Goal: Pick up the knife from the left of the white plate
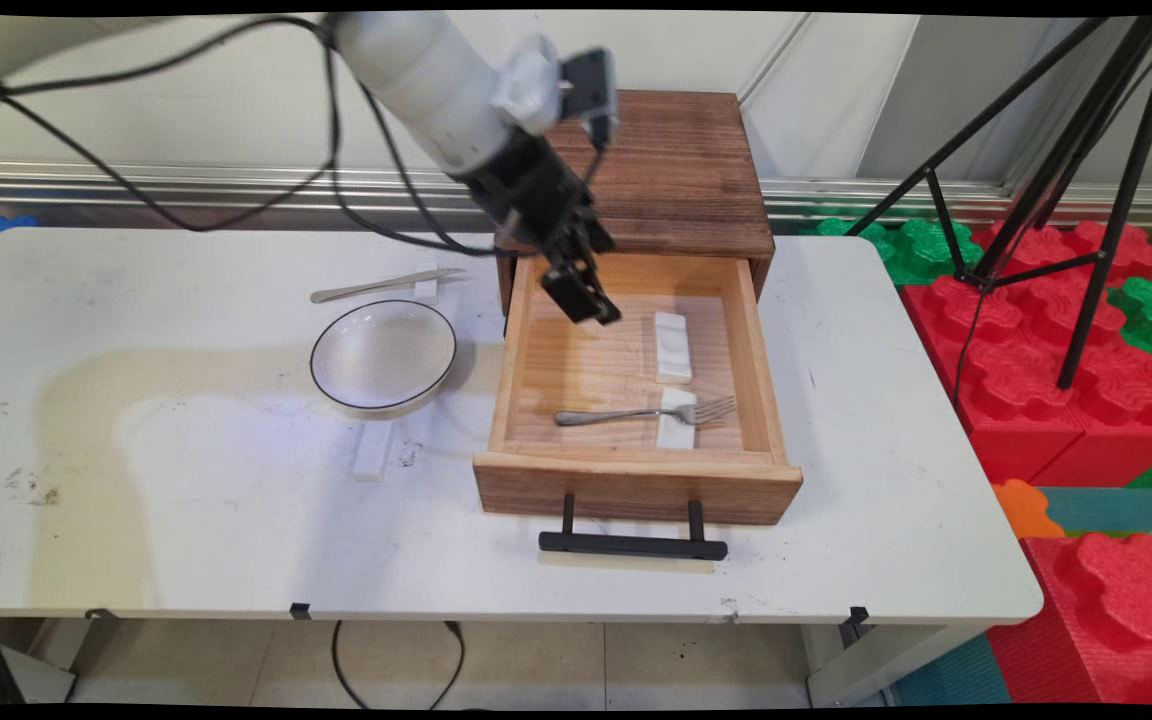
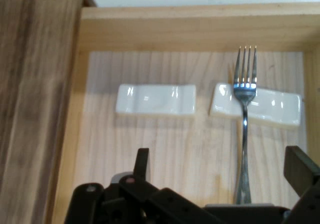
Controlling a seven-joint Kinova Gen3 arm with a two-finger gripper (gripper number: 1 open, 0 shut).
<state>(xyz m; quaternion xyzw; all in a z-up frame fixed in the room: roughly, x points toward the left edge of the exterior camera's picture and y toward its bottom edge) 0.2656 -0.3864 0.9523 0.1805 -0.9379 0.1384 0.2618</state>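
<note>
White table (image 1: 186,520) (drawer (image 1: 636,480) open): plate (image 1: 383,355), fork (image 1: 646,412).

pincer (image 2: 217,171) spread | fork (image 2: 244,134) across one rest (image 2: 260,106) (other rest (image 2: 155,99) bare) | drawer (image 2: 190,26)

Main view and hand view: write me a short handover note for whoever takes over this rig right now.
Gripper: open, holding nothing, hanging over the rear part of the open drawer.
In the drawer: a fork lying with its neck across one white rest; a second white rest bare beside it.
On the table left of the drawer: an empty bowl, a knife behind it on a rest, and another rest in front of the bowl.
</note>
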